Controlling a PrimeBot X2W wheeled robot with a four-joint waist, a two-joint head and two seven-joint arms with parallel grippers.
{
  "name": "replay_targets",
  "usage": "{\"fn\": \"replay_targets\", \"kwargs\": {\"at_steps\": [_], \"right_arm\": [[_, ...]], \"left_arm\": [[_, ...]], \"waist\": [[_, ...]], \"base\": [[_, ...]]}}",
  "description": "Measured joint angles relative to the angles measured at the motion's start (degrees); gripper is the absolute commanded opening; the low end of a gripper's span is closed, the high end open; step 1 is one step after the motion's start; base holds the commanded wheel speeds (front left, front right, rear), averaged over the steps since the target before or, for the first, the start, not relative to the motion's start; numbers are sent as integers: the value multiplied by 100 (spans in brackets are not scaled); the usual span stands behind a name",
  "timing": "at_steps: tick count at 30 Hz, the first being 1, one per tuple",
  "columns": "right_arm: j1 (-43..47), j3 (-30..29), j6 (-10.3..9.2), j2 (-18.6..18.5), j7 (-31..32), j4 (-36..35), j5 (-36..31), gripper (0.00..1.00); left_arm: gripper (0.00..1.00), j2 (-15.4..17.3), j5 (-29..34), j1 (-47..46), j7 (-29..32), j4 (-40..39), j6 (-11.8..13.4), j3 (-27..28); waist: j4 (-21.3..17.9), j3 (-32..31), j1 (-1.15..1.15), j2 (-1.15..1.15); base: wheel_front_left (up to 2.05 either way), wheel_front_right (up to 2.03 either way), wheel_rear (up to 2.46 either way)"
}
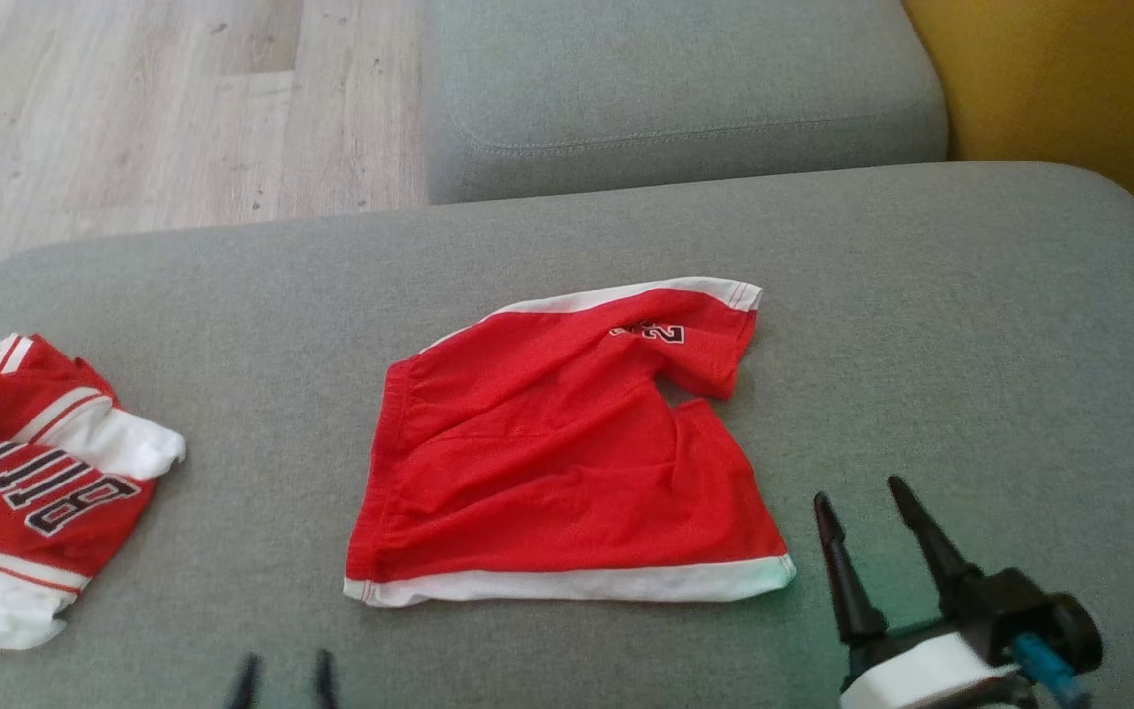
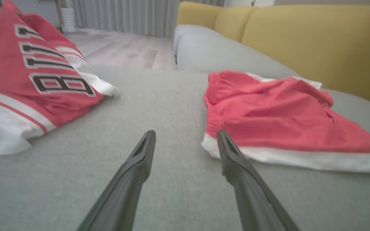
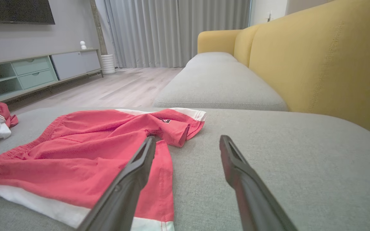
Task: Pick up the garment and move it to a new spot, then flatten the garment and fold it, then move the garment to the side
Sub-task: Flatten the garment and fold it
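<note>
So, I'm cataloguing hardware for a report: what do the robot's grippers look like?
The right gripper has two long, dark, tapering fingers on a black mount, with a white housing behind it and a blue cable at the wrist. The left gripper has fingers of the same dark, slim shape; close up, each has a recessed slot near the tip.

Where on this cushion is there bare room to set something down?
Widest bare patch: the grey fabric cushion right of the red mesh shorts with white trim. A narrower strip lies between the shorts and the crumpled red-and-white jersey. The left end is crowded.
</note>
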Motion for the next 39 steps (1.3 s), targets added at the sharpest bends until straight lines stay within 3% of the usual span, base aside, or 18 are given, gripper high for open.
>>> {"fn": "replay_targets", "kwargs": {"at_steps": [4, 18, 39], "right_arm": [[-6, 219, 0, -12, 41, 341, 1, 100], [-549, 541, 0, -47, 1552, 837, -79, 100], [-595, 925, 0, -180, 1974, 626, 240, 100]], "left_arm": [[100, 80, 0, -76, 30, 446, -42, -428], [100, 599, -353, -1093, 892, 504, -42, -915], [100, 968, -892, -1495, 1132, 513, -42, -1477]], "waist": [[23, 86, 0, 0], [32, 752, 2, 0], [-5, 1088, 0, 0]], "base": [[0, 0, 0], [0, 0, 0], [0, 0, 0]]}}
